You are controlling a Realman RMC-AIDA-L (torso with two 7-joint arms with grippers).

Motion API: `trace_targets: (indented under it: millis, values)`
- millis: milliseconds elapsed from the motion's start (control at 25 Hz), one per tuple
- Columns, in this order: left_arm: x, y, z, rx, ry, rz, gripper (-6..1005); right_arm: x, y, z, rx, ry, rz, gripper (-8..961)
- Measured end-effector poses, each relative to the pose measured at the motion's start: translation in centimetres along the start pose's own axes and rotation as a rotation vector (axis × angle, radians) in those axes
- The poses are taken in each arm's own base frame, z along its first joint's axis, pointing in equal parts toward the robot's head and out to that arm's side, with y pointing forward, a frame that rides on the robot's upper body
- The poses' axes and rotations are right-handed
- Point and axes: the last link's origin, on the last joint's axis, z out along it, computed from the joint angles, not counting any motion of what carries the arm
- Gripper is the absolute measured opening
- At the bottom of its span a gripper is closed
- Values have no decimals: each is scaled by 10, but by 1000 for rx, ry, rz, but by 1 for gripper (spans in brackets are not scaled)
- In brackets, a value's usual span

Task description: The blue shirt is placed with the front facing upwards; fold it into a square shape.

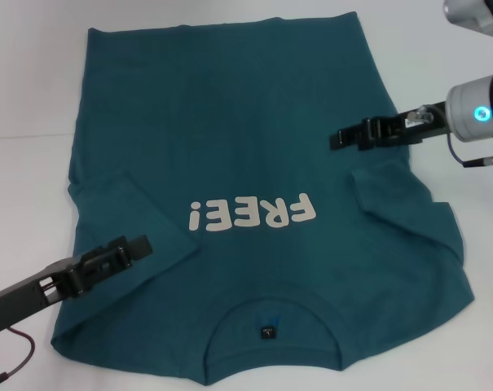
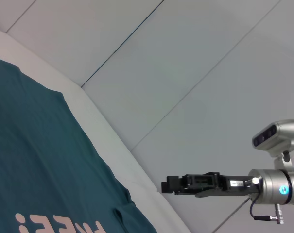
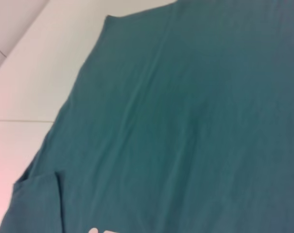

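The large dark teal-blue cotton short-sleeved shirt (image 1: pixel 254 155) lies spread flat, front up, on the white tabletop (image 1: pixel 26 163), cream "FREE!" lettering (image 1: pixel 254 216) across its chest. Its round collar (image 1: pixel 270 330) with a small dark neck label lies toward the tabletop's near edge, the hem toward the far edge. Both sleeves are folded inward onto the body.

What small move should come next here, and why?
Probably move the right gripper back to the blue shirt's right edge, keeping the left gripper still. The left gripper hovers over the folded-in left sleeve, the right gripper over the right side; neither holds cloth, and the body is unfolded.
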Motion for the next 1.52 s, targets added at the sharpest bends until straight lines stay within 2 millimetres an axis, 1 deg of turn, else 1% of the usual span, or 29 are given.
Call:
trace_targets:
  millis: [120,240,480,560,680,880,1120,1280,1520]
  values:
    - [0,0,0,0,0,-2,877,2,-10,-9,31,39,-20,561]
    - [0,-1,-1,5,-1,-18,877,7,-25,-22,100,91,-29,658]
    - [1,-4,-1,25,-2,-47,876,18,-51,-58,144,135,-5,654]
    - [1,-4,-1,25,0,-47,876,24,-59,-67,157,143,0,654]
    - [1,-4,-1,25,0,-47,876,35,-71,-75,177,154,4,654]
    - [1,-4,-1,26,1,-47,876,53,-82,-72,197,149,-17,653]
    - [2,-3,1,22,1,-46,877,66,-93,-53,233,120,42,653]
    - [2,-3,1,22,3,-49,877,68,-94,-44,241,91,75,653]
    - [1,-4,-1,25,4,-52,877,66,-88,-30,227,72,101,652]
